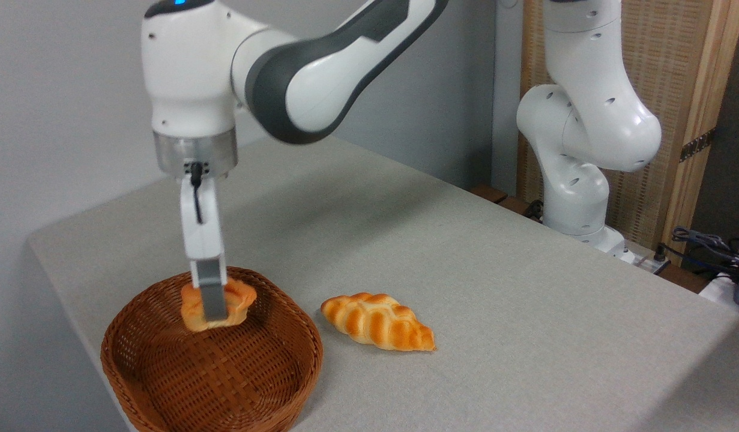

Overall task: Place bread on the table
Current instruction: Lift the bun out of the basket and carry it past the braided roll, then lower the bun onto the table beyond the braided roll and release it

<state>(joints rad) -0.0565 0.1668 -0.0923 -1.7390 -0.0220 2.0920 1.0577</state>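
The bread (240, 303) is a small golden-orange bun, held tilted over the back part of the wicker basket (213, 372). My gripper (213, 312) comes straight down from above and is shut on the bread; the near grey finger (212, 294) crosses the bun's front and the far finger is hidden behind it. The bun seems lifted slightly off the basket floor. The light grey table (465, 270) spreads out to the right of the basket.
A braided, pointed golden loaf (378, 321) lies on the table just right of the basket. The robot's white base (579, 180) stands at the far right edge, with cables (705, 240) beside it. The basket sits near the table's front-left corner.
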